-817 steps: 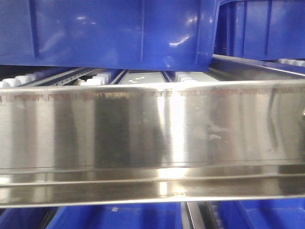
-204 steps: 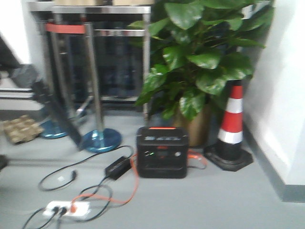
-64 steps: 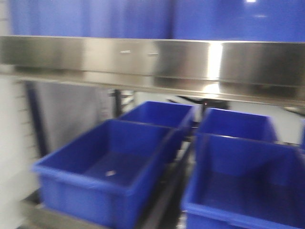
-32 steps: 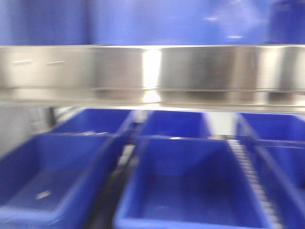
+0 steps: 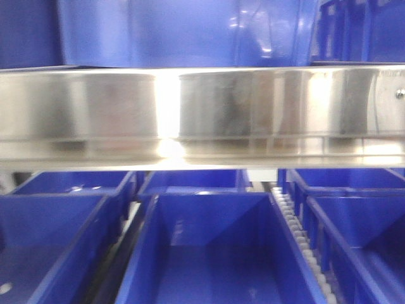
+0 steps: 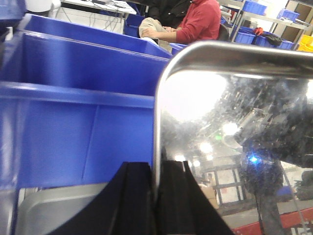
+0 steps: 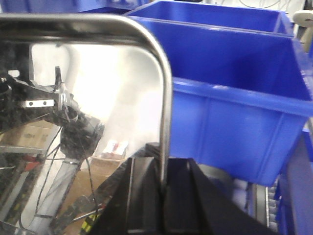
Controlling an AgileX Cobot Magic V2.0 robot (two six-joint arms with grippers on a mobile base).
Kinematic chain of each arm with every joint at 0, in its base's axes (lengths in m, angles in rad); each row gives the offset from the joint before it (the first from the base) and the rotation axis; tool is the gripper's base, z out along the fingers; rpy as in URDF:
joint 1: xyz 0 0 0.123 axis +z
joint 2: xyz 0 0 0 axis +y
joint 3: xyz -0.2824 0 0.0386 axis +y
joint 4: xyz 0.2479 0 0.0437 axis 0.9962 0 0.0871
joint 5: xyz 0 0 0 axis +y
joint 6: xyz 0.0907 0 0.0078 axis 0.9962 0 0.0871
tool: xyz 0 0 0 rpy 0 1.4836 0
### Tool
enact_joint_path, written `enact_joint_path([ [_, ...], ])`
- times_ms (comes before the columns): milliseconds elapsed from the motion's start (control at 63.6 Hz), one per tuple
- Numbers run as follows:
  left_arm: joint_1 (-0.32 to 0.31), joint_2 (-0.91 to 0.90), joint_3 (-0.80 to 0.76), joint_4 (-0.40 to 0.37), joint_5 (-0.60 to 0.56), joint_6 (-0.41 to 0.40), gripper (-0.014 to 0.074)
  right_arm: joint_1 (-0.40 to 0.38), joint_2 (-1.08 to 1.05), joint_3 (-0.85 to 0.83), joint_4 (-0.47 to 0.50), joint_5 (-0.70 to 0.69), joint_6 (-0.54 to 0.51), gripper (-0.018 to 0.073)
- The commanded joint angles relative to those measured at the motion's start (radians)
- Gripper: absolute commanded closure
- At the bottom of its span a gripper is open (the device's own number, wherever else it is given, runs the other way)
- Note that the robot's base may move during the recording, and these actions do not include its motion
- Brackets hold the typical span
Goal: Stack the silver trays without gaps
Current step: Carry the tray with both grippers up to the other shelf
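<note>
Left gripper (image 6: pixel 156 169) pinching the rolled edge of an upright silver tray (image 6: pixel 234 122), right gripper (image 7: pixel 165 164) nipping a tray edge likewise, blue crates (image 6: pixel 73 122) just behind, steel band (image 5: pixel 202 114) ahead above more crates.

Six blue crates (image 5: pixel 209 253) sat open below one steel band (image 5: pixel 253 107) out front, at least two more above it, and one bolt head (image 5: pixel 400 94) showed on the band. Each wrist view caught one silver tray (image 6: pixel 220 122), its rim between two fingers (image 6: pixel 132 196). The left wrist view added one person in red (image 6: pixel 195 22).
</note>
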Motion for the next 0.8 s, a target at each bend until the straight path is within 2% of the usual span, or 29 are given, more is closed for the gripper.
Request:
enact_joint_path([
  [0,-0.02,-0.009,-0.012,-0.041,-0.019,0.001,0.0614,0.016,-0.004,-0.011,0.025,-0.133,-0.01,0.0619],
  [787,-0.02,-0.009,-0.012,-0.041,-0.019,0.001,0.0614,0.016,-0.004,-0.011,0.025,-0.133,-0.01,0.0619],
])
